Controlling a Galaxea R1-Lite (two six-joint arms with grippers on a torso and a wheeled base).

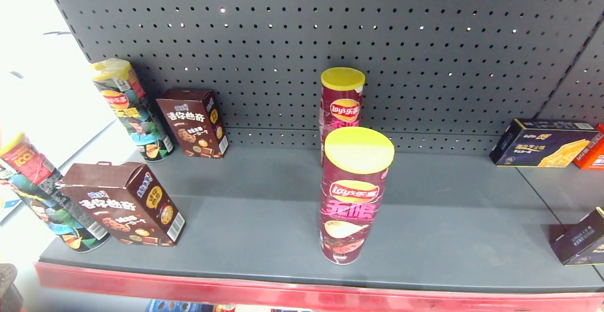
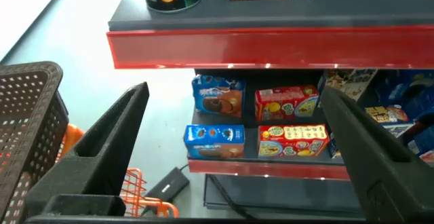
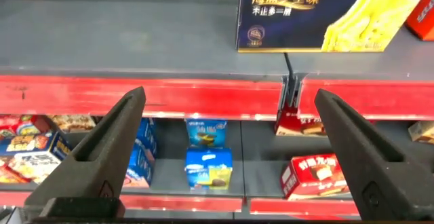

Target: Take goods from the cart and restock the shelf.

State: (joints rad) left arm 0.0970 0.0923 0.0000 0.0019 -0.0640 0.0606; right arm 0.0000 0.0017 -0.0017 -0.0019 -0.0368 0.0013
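Shelf (image 1: 264,236) held two maroon cans upright at its middle, the front can (image 1: 355,198) just ahead of the rear can (image 1: 342,97), which stood near the pegboard (image 1: 424,43). A brown box (image 1: 127,203) stood near the left end. The left gripper (image 2: 234,94) was spread wide and empty beside a mesh basket (image 2: 30,108); the right gripper (image 3: 229,95) was likewise spread wide, holding nothing.

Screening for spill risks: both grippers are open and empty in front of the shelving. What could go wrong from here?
The tall front can stands on the shelf with the rear can right behind; a brushing arm might topple both.
The corner can sits at the front-left edge and could be pushed off.
The left gripper and right gripper face the red lip; rising, either may clip it.
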